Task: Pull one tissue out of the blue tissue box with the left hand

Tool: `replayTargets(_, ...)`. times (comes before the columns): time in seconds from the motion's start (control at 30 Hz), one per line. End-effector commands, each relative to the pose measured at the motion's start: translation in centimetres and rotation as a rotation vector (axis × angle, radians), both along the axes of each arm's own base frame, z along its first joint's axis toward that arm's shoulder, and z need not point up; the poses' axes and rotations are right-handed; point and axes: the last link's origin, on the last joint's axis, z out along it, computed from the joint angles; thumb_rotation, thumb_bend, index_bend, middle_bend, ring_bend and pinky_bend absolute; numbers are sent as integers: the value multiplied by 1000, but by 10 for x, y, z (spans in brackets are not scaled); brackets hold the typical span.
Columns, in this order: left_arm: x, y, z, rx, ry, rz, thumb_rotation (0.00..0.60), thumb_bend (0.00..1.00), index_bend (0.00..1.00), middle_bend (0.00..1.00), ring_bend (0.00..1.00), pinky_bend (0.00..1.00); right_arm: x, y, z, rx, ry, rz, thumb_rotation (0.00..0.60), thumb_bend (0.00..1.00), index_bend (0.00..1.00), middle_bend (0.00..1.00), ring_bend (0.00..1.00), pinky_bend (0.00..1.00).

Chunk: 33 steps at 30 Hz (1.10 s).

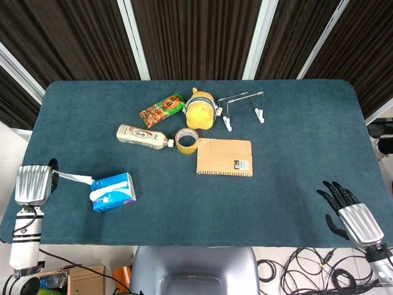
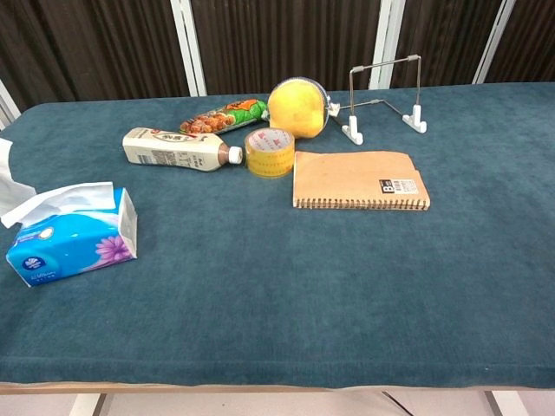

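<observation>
left hand (image 1: 34, 183): at table's left edge, pinching tissue (image 1: 75, 178) | right hand (image 1: 350, 212): fingers spread, holding nothing

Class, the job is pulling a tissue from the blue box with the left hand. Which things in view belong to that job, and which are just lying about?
Part of the job:
blue tissue box
pulled tissue
left hand, holding the tissue

Just lying about:
milk bottle
tape roll
notebook
snack packet
yellow plush toy
wire stand
right hand, idle
</observation>
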Motion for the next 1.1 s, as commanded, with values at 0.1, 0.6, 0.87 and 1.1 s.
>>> replayTargets(0.1, -2, -1, -5, -23, 3, -8, 600, 381, 316, 944, 966, 1000, 0, 0, -1, 2, 3, -1, 600, 504, 164, 24, 0, 190)
replayTargets(0.6, -1, -15, -12, -169, -146, -49, 600, 258, 22, 58, 169, 588, 0, 1, 0, -1, -3, -2, 600, 505, 164, 24, 0, 190)
replayTargets(0.87, -6, -32, -13, -283, -171, -118, 600, 248, 51, 22, 84, 356, 2, 2, 4, -18, -6, -6, 600, 505, 162, 25, 0, 190)
replayTargets(1.1, -28, -65, -8, -254, -192, -138, 600, 306, 149, 60, 75, 276, 13, 8, 11, -82, -16, -148, 600, 505, 57, 19, 0, 190)
